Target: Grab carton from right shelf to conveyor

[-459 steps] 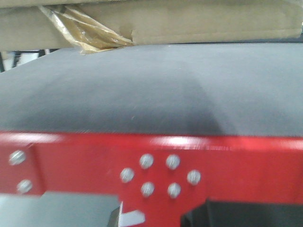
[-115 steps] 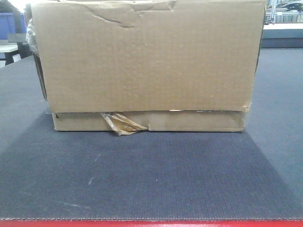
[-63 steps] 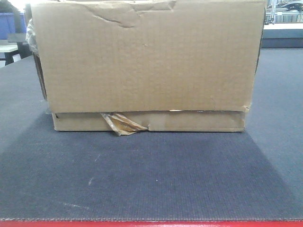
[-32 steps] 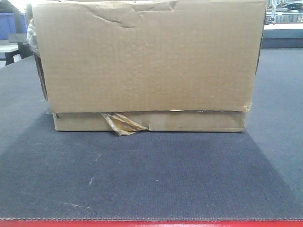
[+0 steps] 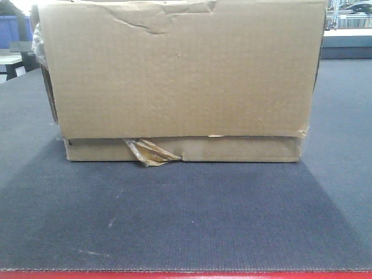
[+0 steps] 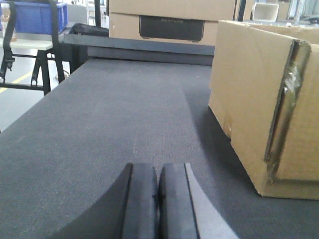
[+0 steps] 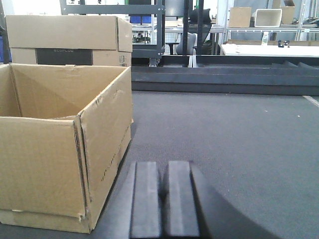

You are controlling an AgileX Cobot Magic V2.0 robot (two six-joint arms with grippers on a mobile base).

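Observation:
The brown carton (image 5: 180, 75) rests on the dark grey conveyor (image 5: 186, 221), whose red front edge shows at the bottom of the front view. Torn tape hangs at its bottom seam, and its top is open in the right wrist view. My left gripper (image 6: 158, 172) is shut and empty, left of the carton (image 6: 264, 94), apart from it. My right gripper (image 7: 163, 169) is shut and empty, just right of the carton (image 7: 55, 149), with a narrow gap to its side. The right shelf is out of view.
Another cardboard box (image 7: 70, 32) sits behind the belt. A blue bin (image 6: 35, 15) stands on a table at the far left, beside a black frame. Shelving and a white table (image 7: 269, 49) lie beyond the belt. Bare belt (image 7: 239, 134) stretches right of the carton.
Seconds ago the carton was held high above the belt's near edge. For the last two seconds it has rested on the belt without moving.

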